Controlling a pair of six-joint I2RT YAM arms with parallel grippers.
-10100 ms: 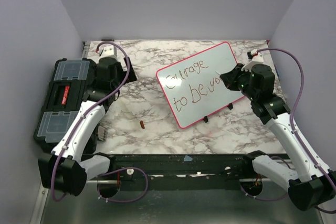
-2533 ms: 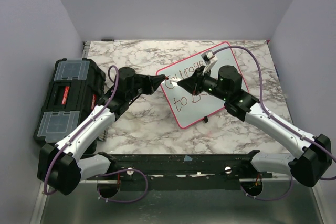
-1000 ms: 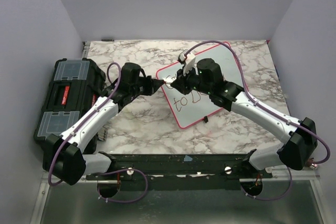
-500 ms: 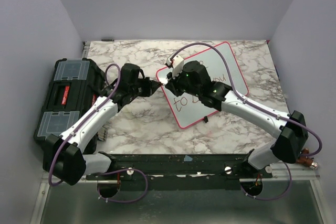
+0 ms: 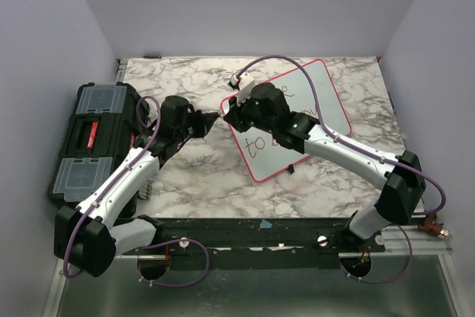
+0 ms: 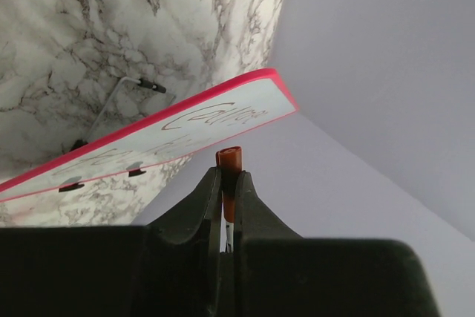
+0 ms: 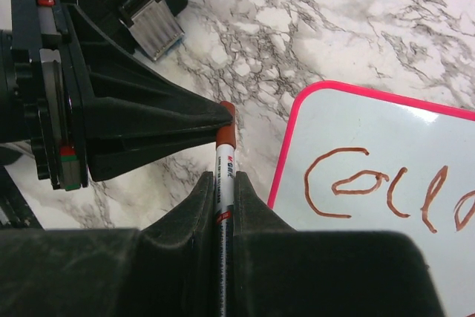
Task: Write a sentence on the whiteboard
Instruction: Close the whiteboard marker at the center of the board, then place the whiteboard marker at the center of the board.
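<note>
Grey walls [image 5: 245,5] close in the marble counter [image 5: 223,176] at the back and both sides. From above, a second ago my right end effector [image 5: 227,118] hung over the left part of the board [image 5: 271,161]. It has now swung to the board's left corner and meets my left end effector [image 5: 210,121] tip to tip, just off the pink rim. Ten seconds ago it was writing at the far end of the sentence [image 5: 257,143], and a small cap lay on the marble, which no longer lies there. I take it the writing is over and capping is under way. My right arm hides most of the lettering; only "to" and bits of other letters show. The toolbox [image 5: 93,139] sits close on my left arm's outer side, so my free room is the open marble toward the near edge. From my left wrist, the fingers are pressed together on the red-brown cap [image 6: 230,159], and the tilted board's rim is near, just beyond the tips. From my right wrist, I am pinching the pen [image 7: 225,183] along its barrel, its red-brown end touching the left fingertips. Whether the cap is fully seated I cannot tell. The board's rounded corner lies just to the right, so I should back off away from it.
</note>
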